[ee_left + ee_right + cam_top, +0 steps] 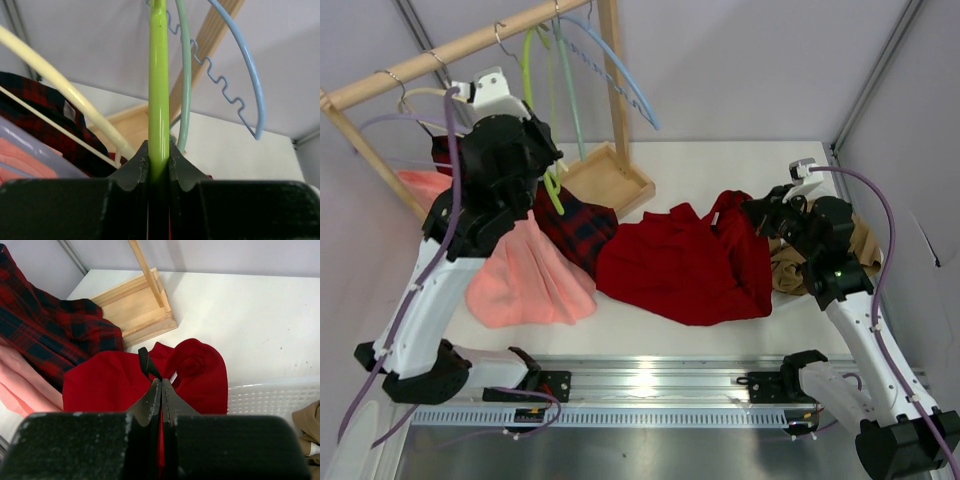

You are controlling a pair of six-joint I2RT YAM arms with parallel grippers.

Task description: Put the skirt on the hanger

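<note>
The deep-red skirt (685, 262) lies bunched on the table's middle. My right gripper (757, 213) is shut on its upper right edge; in the right wrist view the jaws (162, 386) pinch red fabric, and a small black loop (146, 361) sticks up just past the tips. The lime-green hanger (529, 62) hangs from the wooden rail at the back left. My left gripper (548, 168) is shut on its lower arm. In the left wrist view the green bar (158, 85) runs straight up from between the closed jaws (159, 152).
A light-blue hanger (620, 70) and a cream hanger (60, 82) hang on the same rail (450, 50). A red-and-black plaid skirt (575, 228) and a salmon-pink skirt (528, 275) hang at left. A wooden rack base (610, 178) stands behind. Tan cloth (865, 250) lies at right.
</note>
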